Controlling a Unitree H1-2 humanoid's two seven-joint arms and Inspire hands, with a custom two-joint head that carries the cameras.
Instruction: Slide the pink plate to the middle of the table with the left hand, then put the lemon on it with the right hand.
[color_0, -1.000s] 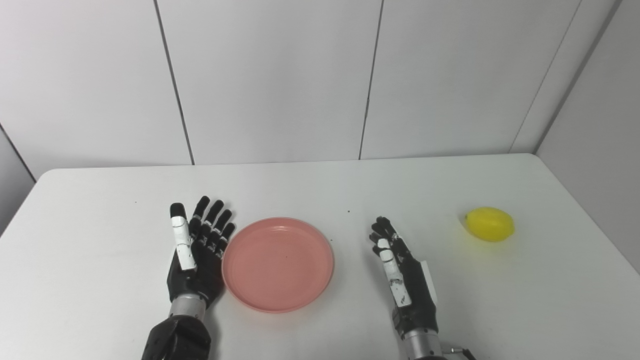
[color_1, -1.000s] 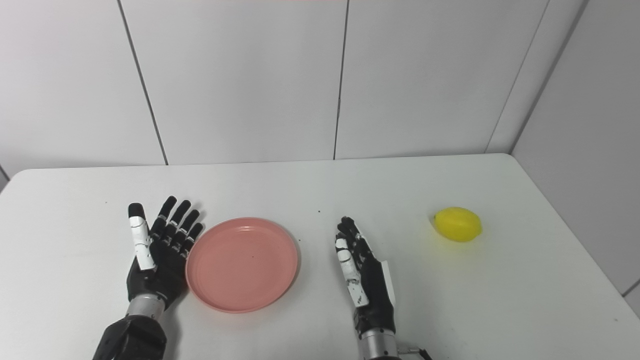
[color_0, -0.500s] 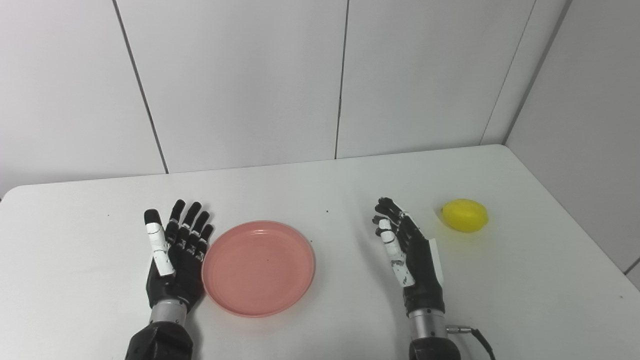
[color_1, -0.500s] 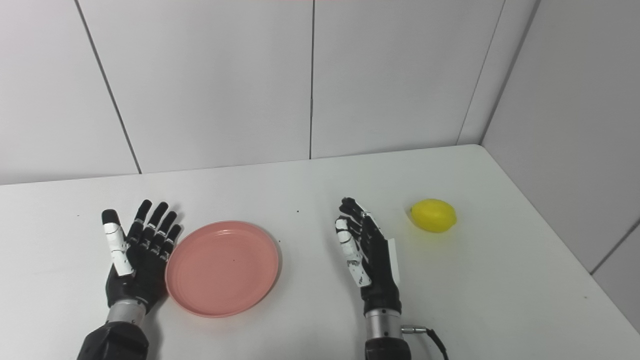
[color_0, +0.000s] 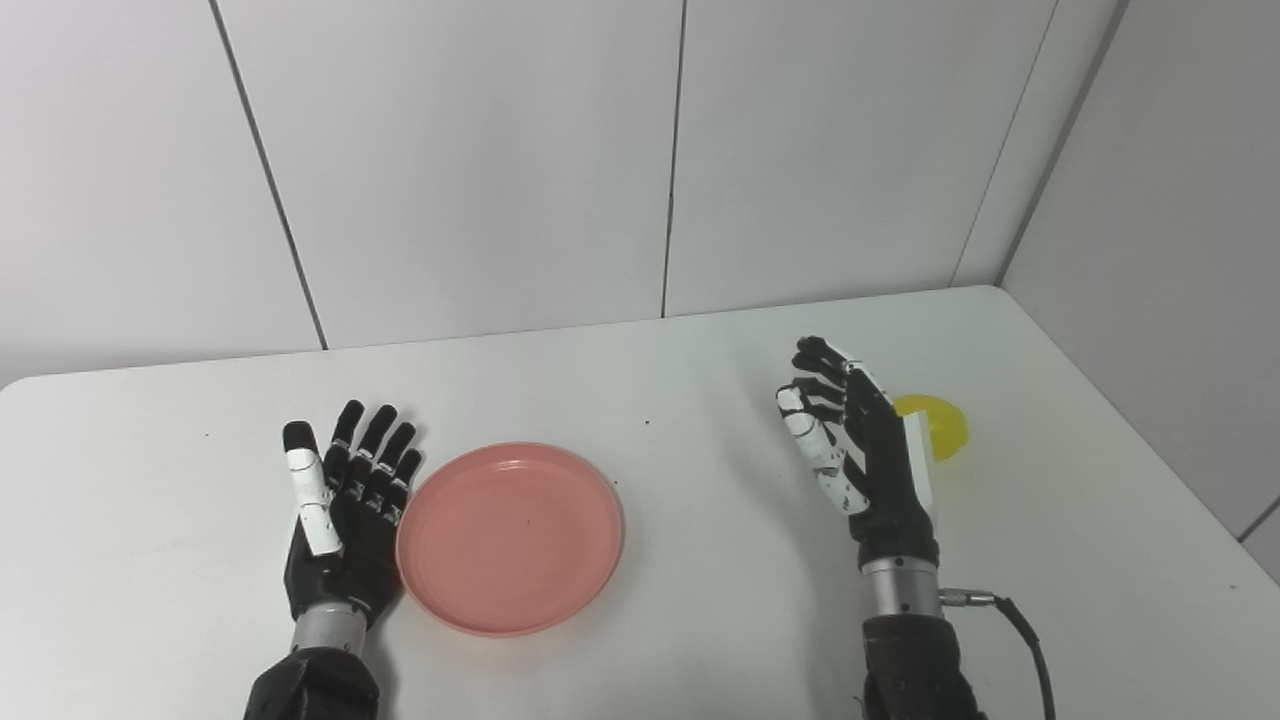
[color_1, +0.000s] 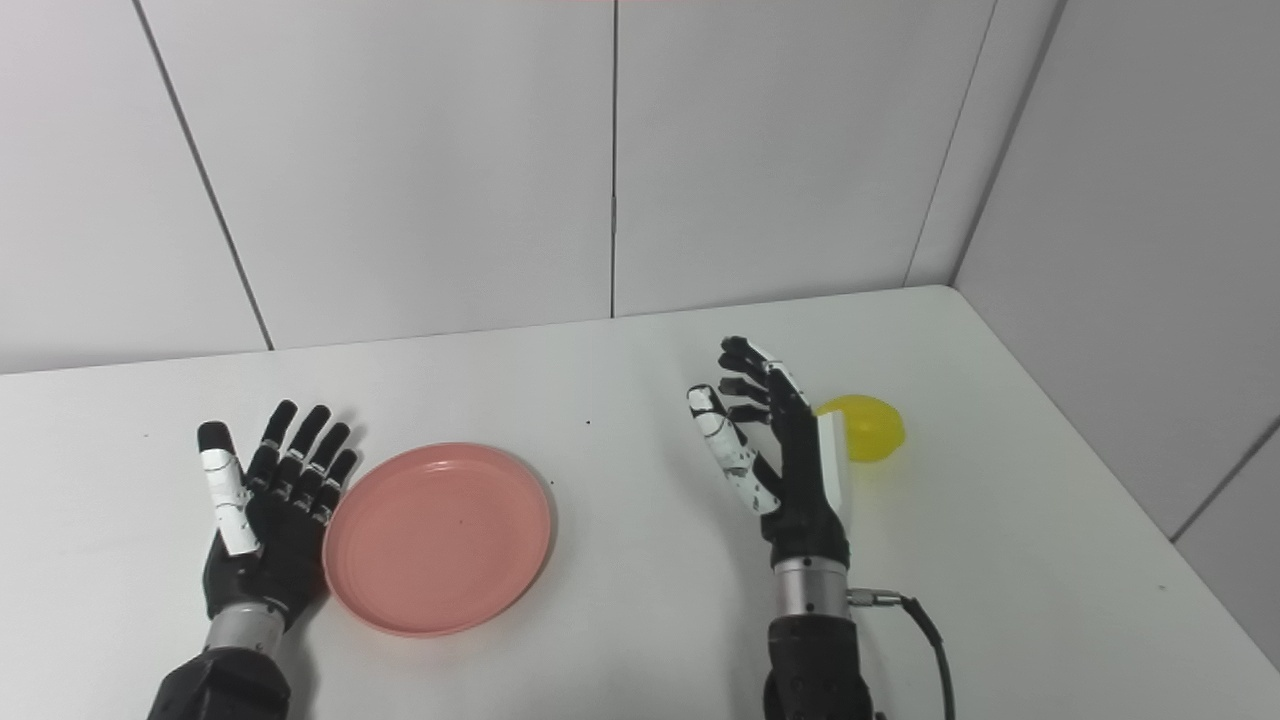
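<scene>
Table (color_0: 150, 560), white, fills the lower frame. Pink plate (color_0: 510, 538) sits flat at about 7 o'clock from centre, nothing on it. Left hand (color_0: 345, 510) at the plate's 9 o'clock, fingers spread, holding nothing, edge just beside the rim. Right hand (color_0: 865, 450) raised, fingers apart and lightly curled, holding nothing. Lemon (color_0: 940, 425) on the table at 3 o'clock of that hand, partly hidden behind it.

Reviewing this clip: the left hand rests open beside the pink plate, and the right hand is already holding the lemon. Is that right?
Not quite. The right hand is open and holds nothing; the lemon lies on the table just beyond it, as the right eye view shows. The left hand does rest open beside the pink plate.
</scene>
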